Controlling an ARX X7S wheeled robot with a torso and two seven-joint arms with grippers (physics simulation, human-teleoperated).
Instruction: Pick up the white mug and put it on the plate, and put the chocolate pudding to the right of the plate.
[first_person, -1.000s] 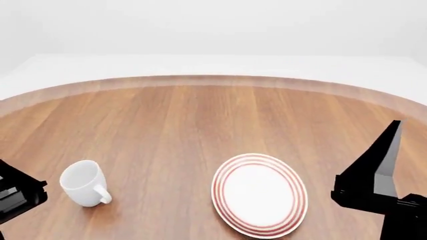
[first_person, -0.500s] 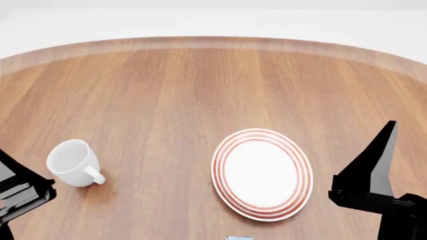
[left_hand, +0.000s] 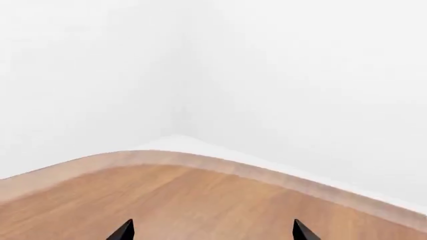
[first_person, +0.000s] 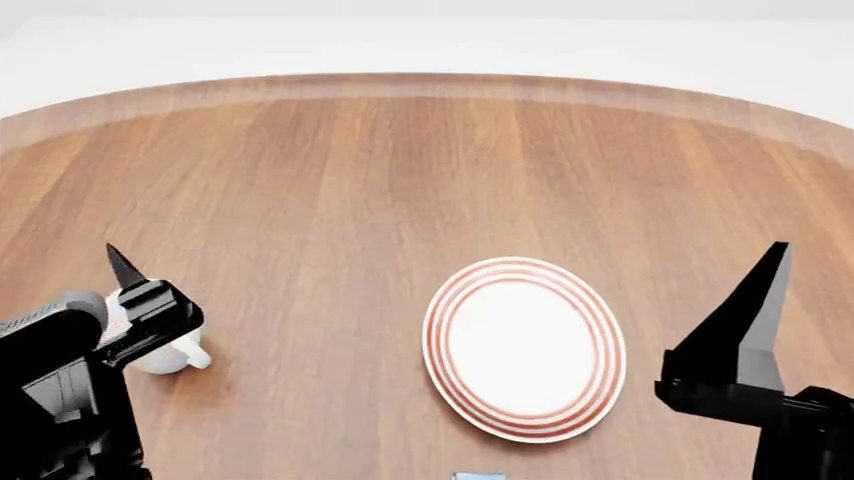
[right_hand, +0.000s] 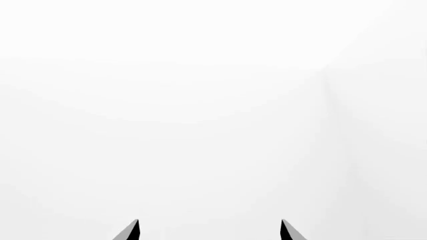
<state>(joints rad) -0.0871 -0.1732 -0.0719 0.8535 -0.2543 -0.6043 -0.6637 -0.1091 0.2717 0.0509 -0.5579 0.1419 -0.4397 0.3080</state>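
White mug (first_person: 171, 355) mostly hidden behind left gripper (first_person: 123, 270) in head view; only handle & a bit of lower body show. Left arm cut off by bottom & left edges. Right gripper (first_person: 777, 262): one finger shows, rest cut by bottom-right corner. Sliver of light-blue chocolate pudding (first_person: 478, 476) at bottom edge, too little to read. Both wrist views: only finger tips (left_hand: 124, 231) (right_hand: 132, 230) poke in at frame edge, well apart; mug, plate not seen there.
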